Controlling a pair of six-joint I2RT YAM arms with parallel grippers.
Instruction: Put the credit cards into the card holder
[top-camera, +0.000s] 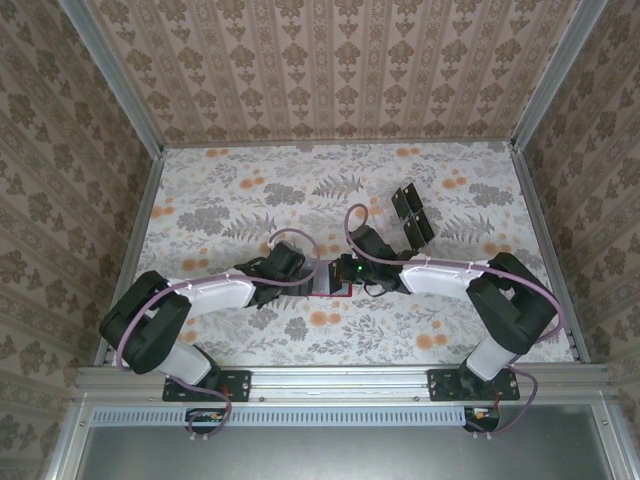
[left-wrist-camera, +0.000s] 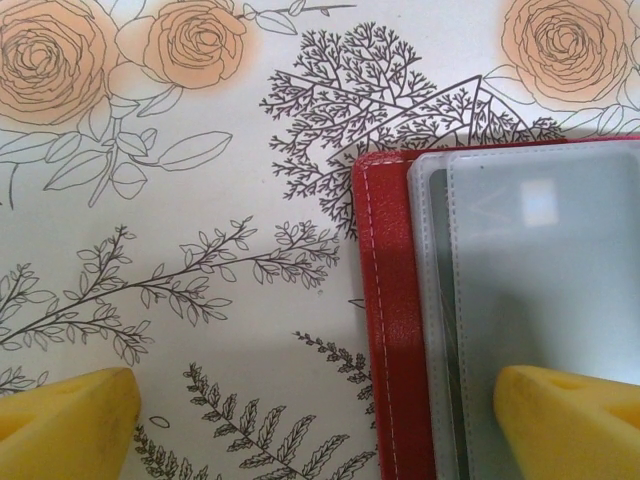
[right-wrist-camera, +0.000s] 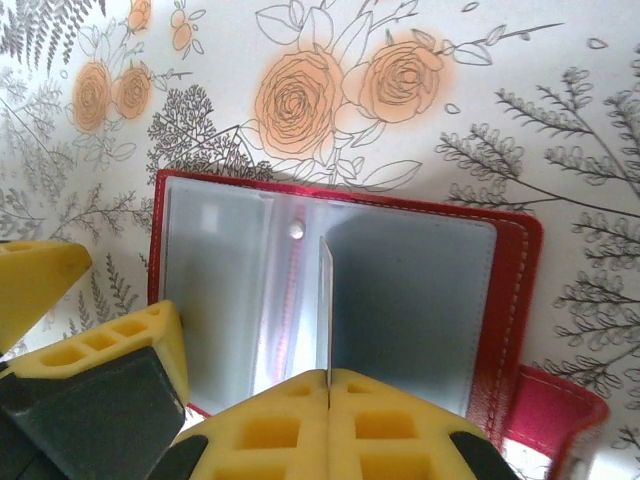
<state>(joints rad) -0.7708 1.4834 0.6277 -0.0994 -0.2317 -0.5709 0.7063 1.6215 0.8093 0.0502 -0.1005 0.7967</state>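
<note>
Claw status first: your right claw (right-wrist-camera: 328, 382) is clenched. Its yellow fingertips are pressed together on the near edge of a thin black card (right-wrist-camera: 325, 300), which is held edge-on over the middle of the holder (right-wrist-camera: 515, 300). You can't see either face of that card from the right wrist, just the edge. The holder lies open and flat on the floral table (top-camera: 230, 200), with a red stitched rim all round. Greyish clear pockets lie on both sides of the held card, and there is a small metal snap (right-wrist-camera: 297, 230) near the spine at the far side. The clasp tab (right-wrist-camera: 555, 415) sticks out past the holder's near right corner in the right wrist view. Your left claw (left-wrist-camera: 315, 390) is released, jaws wide. In the left wrist view one finger (left-wrist-camera: 570, 420) is over the clear pockets just inside the red edge, and the other (left-wrist-camera: 65, 425) is over bare cloth beside the holder. Whether the inner finger presses on the pocket, you can't tell from here. From above, both claws meet nose to nose over the holder at mid-table. The other cards (top-camera: 412, 215) lie in a loose black cluster on the table beyond the right arm, well apart from the holder and clear of both claws.
</note>
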